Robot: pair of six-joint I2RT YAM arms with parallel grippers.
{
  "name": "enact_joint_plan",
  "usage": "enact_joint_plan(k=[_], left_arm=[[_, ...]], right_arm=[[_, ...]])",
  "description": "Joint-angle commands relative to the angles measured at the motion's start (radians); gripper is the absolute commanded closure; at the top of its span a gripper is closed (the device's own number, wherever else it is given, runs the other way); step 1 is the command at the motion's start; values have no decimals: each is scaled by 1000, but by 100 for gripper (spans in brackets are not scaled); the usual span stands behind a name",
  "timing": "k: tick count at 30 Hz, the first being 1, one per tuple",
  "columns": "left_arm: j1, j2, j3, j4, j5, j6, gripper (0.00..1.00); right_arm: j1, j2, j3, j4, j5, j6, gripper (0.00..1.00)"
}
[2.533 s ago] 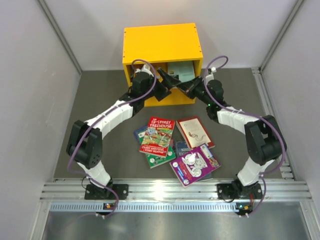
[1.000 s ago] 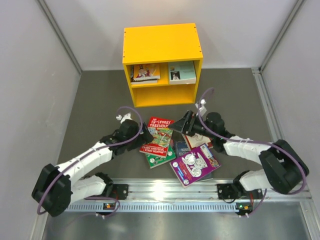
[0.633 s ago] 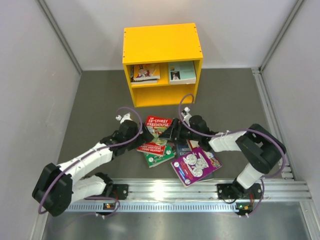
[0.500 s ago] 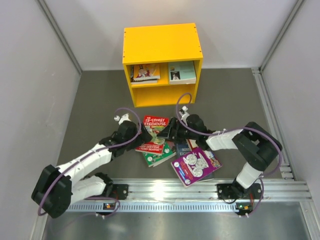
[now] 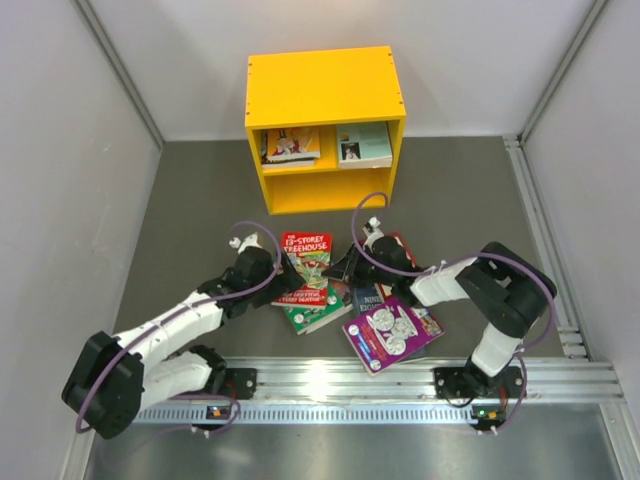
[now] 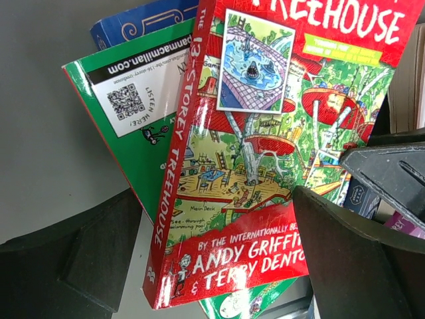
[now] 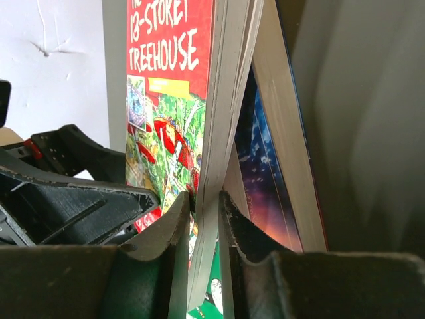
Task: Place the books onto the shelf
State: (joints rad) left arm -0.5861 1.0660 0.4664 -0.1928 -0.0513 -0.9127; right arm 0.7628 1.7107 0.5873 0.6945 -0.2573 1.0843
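From above, the shelf (image 5: 325, 95) is seen at the far side of the tabletop (image 5: 190, 200). Shelved books (image 5: 292, 145) lie in its upper compartments, their titles too small to be read. The red book (image 5: 305, 262) is found near the arms, between the left end effector (image 5: 283, 268) and the right end effector (image 5: 340, 270). Both sets of jaws are seen reaching out past their own wrists. A green book (image 5: 320, 312) is partly covered by the red one. A purple book (image 5: 385, 330) is overlapped by the right arm.

In the left wrist view, the left end effector (image 6: 216, 219) is held wide apart, astride the red book's (image 6: 265, 133) lower edge; contact cannot be made out. The green book (image 6: 126, 113) and a blue book (image 6: 146, 16) are cut off beneath it. The right end effector (image 6: 392, 169) intrudes at the right.

In the right wrist view, the right end effector (image 7: 204, 212) is clamped on the red book's (image 7: 169, 100) page edge. A dark-covered book (image 7: 265, 166) is seen behind, blurred.
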Motion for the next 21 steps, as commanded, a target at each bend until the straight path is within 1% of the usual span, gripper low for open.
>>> enact_joint_plan(k=[1,4,5,6,11,13,16,19,21], left_arm=[[-17,12,34,115,160,-20,3],[-17,-23,49,60,133,-5,3],[-17,-76,81,8,89,26,3],[-17,-87,90,-25,77,34,2],[-17,-155,147,-79,61,58,2],[-17,-170,161,-103,27,63,2],[-15,-179,173,-120,25,63,2],[-17,-187,166,-112,47,46,2],[-17,-195,138,-64,111,32,2]], right_arm=[[52,-26,-12,45,10,-1,100],[50,-88,-4,-25,27,-46,100],[50,-164,14,-144,48,-110,100],[50,-210,16,-168,68,-125,100],[50,-324,42,-332,115,-205,100],[49,-362,68,-404,133,-237,100],[49,-393,89,-467,151,-268,100],[49,-424,72,-471,151,-259,100],[47,-457,56,-460,153,-244,100]])
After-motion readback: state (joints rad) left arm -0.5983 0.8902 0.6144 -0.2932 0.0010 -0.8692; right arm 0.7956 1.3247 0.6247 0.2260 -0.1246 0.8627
